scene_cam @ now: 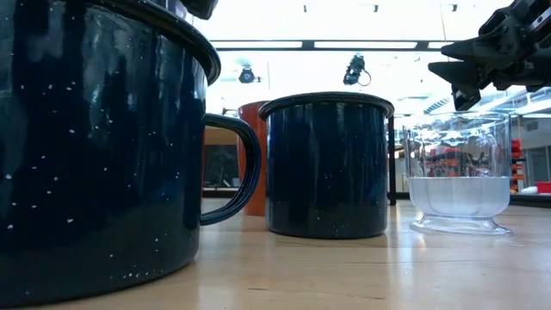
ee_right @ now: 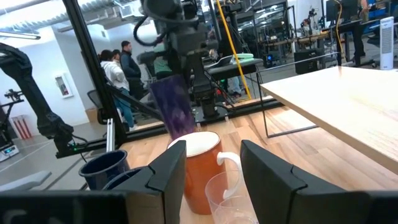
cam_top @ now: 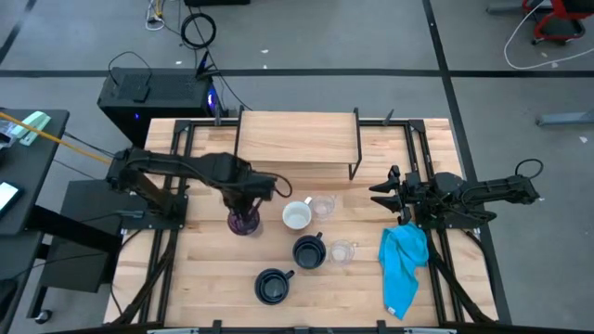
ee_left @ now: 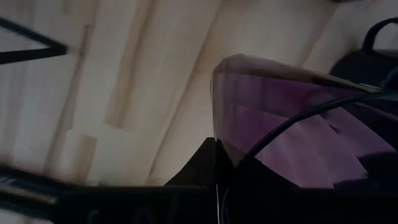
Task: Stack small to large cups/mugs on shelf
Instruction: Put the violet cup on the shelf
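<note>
The left claw [cam_top: 245, 206] is clamped shut on the rim of the upright purple tumbler [cam_top: 244, 222] at the bench's [cam_top: 213, 278] left-centre, the shelf [cam_top: 297, 139] lying toward one o'clock from it, while the right claw [cam_top: 382, 192], half-open and empty, waits farther off.

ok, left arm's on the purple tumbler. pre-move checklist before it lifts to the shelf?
1. Left gripper shut on purple tumbler: ok.
2. Tumbler upright: ok.
3. Shelf top free: ok.
4. Orange-brown mug apart from tumbler: ok.
5. Right gripper open, holding nothing, off to the side near blue cloth: ok.
6. Grip depth on tumbler rim: cannot tell.
</note>
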`<action>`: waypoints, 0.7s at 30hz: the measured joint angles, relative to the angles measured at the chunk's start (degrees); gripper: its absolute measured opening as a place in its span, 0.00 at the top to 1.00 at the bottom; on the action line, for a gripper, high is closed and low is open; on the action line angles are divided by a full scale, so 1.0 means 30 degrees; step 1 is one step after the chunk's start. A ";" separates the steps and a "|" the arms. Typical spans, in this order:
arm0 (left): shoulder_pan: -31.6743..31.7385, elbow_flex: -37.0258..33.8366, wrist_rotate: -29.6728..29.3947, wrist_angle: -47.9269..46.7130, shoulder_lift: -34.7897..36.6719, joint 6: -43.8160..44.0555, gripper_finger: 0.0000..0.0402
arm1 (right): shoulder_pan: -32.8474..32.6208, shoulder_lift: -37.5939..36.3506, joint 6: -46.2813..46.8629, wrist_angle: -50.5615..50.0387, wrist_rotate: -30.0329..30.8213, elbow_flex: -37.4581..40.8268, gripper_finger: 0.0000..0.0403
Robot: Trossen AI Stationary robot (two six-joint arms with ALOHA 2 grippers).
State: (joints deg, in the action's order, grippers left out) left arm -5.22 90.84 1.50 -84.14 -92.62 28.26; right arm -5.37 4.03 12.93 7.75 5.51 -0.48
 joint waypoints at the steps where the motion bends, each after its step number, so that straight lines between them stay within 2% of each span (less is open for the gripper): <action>1: 0.0206 0.0215 -0.0017 -0.0157 0.0000 -0.0140 0.97 | 0.0002 0.0000 0.0000 0.0000 -0.0005 0.0004 0.60; 12: 0.2601 0.2684 -0.0148 -0.2088 0.0000 -0.1981 0.97 | 0.0002 0.0000 0.0000 0.0000 -0.0002 0.0004 0.60; 21: 0.5201 0.5275 -0.0070 -0.1967 0.0000 -0.3688 0.97 | -0.0001 0.0000 0.0000 0.0000 0.0000 0.0002 0.60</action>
State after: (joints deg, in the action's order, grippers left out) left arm 10.38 106.67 1.29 -90.04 -92.62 17.20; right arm -5.37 4.03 12.93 7.75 5.51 -0.48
